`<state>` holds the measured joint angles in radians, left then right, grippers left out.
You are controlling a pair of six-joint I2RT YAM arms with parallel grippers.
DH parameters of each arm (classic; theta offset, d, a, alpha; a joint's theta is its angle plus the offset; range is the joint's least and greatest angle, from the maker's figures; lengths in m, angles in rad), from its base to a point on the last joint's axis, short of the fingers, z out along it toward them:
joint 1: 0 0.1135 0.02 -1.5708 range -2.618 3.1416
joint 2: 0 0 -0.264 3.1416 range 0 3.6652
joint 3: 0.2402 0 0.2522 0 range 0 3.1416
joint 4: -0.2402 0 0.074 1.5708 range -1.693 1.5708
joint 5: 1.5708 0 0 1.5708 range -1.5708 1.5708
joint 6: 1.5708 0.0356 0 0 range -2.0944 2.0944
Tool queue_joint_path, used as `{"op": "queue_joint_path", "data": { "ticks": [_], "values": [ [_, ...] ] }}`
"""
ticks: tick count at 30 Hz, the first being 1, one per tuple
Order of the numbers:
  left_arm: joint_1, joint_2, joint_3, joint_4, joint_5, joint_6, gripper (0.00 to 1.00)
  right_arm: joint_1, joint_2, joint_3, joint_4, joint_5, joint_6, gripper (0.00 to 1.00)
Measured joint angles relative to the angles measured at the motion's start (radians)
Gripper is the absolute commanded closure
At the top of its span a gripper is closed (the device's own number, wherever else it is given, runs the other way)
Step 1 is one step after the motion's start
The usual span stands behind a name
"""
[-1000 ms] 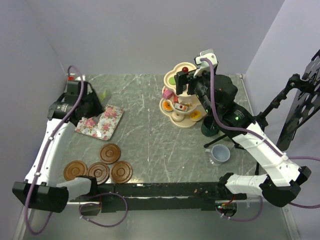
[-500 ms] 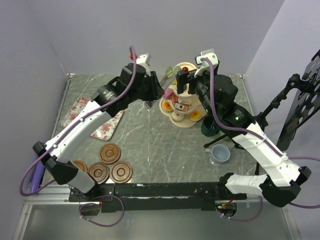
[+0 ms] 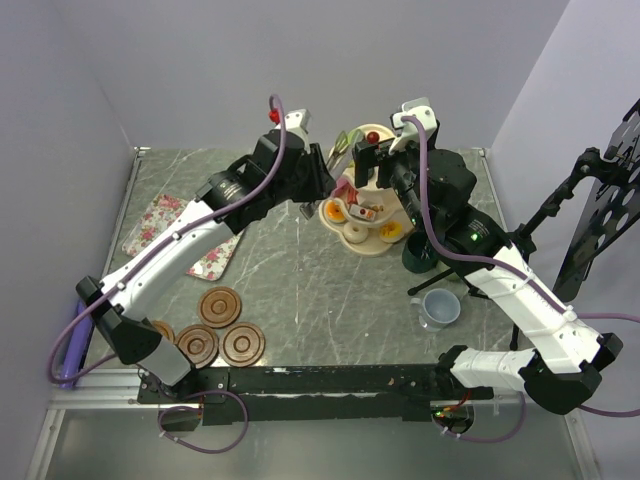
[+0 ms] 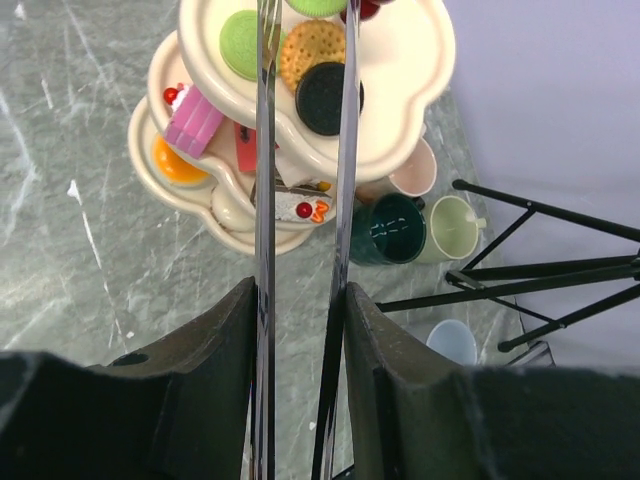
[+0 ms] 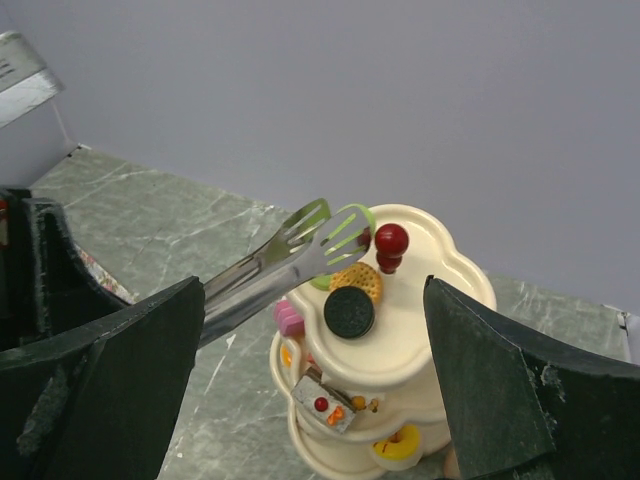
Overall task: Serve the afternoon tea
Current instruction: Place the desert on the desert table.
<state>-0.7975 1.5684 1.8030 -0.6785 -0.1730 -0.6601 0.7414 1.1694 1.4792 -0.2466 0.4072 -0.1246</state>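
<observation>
**Tongs poised over the top tier**

From where I stand, the cream three-tier scalloped stand with red knob (image 3: 372, 247) sits at the back of the grey marbled table (image 3: 300, 260), slightly right of centre. It is loaded with small colourful cakes (image 4: 312, 52). A green round, a tan biscuit and a dark sandwich biscuit are on top, a pink block is on the middle tier, and an orange piece and a cherry-topped slice are lower down.

The left gripper (image 4: 300, 300) is clamped on the thin metal tongs (image 4: 262, 200), which reach over the top tier, close beside the knob. I can't quite tell whether their tips touch a cake. The right gripper (image 5: 310, 300) hangs above the stand with its jaws spread wide, holding nothing.

Just beside the stand are the pink mug (image 4: 412, 175), the dark green mug (image 4: 388, 228) and the light green mug (image 4: 452, 226). The grey-blue mug (image 3: 440, 307) is nearer, among thin black metal legs (image 4: 540, 290).

The brown round saucers (image 3: 221, 306) lie near left, one half hidden by the left arm. That arm also crosses the floral rectangular tray (image 3: 170, 225).
</observation>
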Motion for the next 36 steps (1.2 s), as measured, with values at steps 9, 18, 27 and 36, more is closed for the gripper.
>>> {"op": "queue_joint_path", "data": {
  "ticks": [9,18,27,36],
  "values": [
    [-0.046,-0.093,-0.084,0.031,-0.078,-0.039,0.64,0.000,0.000,0.000,0.000,-0.002,0.001,0.04],
    [-0.136,-0.092,-0.084,0.021,-0.080,-0.044,0.64,0.000,-0.001,-0.002,0.000,-0.006,0.004,0.04],
    [-0.139,-0.003,-0.014,0.007,-0.079,-0.042,0.61,0.000,-0.006,-0.014,0.000,-0.008,0.005,0.04],
    [-0.139,0.011,-0.005,0.000,-0.079,-0.041,0.50,0.000,-0.011,-0.014,0.001,-0.009,0.005,0.04]
  ]
}}
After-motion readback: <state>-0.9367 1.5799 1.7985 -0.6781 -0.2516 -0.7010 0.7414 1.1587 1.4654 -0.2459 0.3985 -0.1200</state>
